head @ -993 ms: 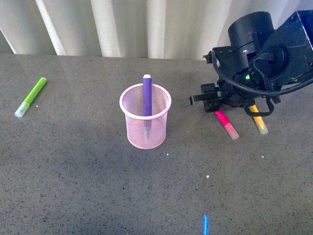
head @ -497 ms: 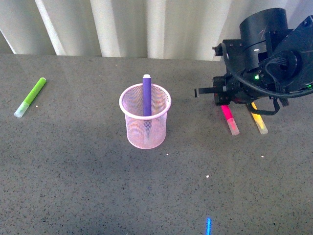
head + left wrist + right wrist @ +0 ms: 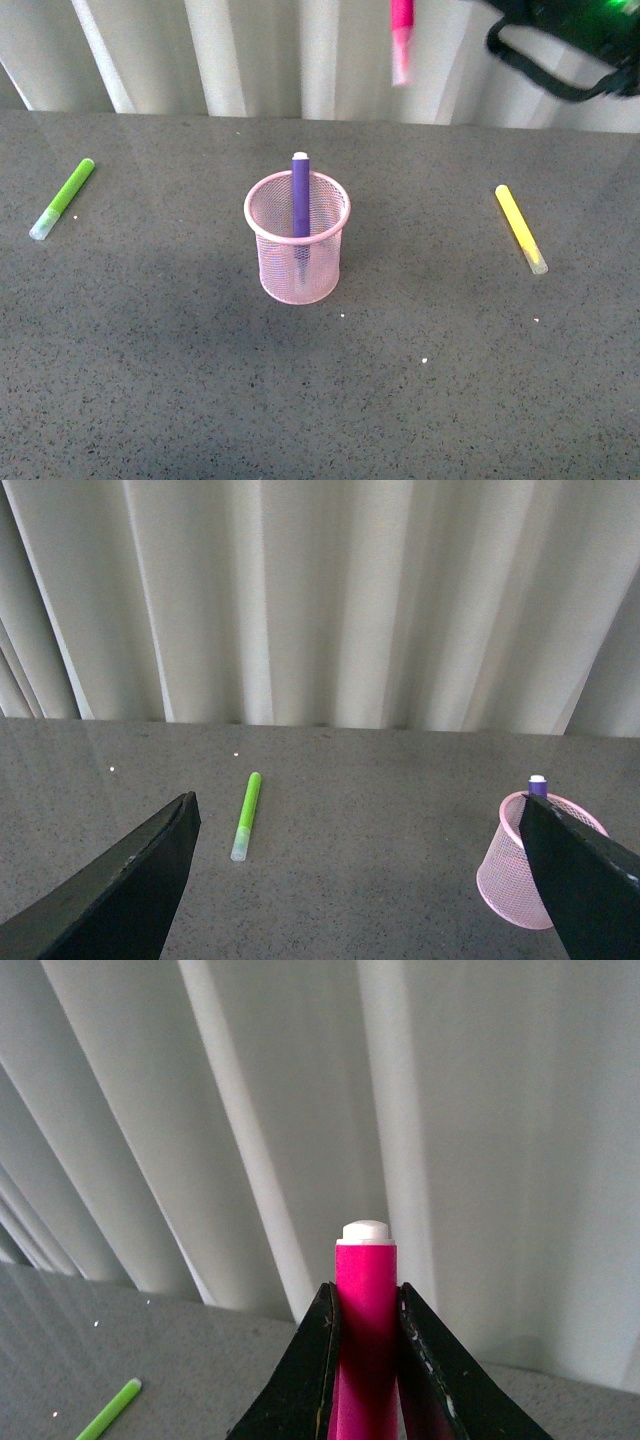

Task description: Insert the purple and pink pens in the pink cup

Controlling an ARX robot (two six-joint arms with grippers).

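Observation:
The pink cup (image 3: 297, 240) stands mid-table with the purple pen (image 3: 300, 190) upright inside it, white end above the rim. My right gripper (image 3: 365, 1298) is shut on the pink pen (image 3: 364, 1270), with its white end sticking out past the fingertips. In the front view the pink pen (image 3: 401, 40) hangs high in the air, up and to the right of the cup, cap end down; the jaws holding it are above the frame. My left gripper (image 3: 360, 880) is open and empty, above the table left of the cup (image 3: 515, 865).
A lime-green marker (image 3: 62, 198) lies at the far left of the grey table; it also shows in the left wrist view (image 3: 246, 815). A yellow marker (image 3: 521, 228) lies on the right. The right arm's dark body (image 3: 575, 30) is at the top right. Pale curtains hang behind the table.
My right gripper has lifted the pink pen off the table, from beside the yellow marker up and leftward to the top of the frame. Cup, purple pen and other markers have not moved.

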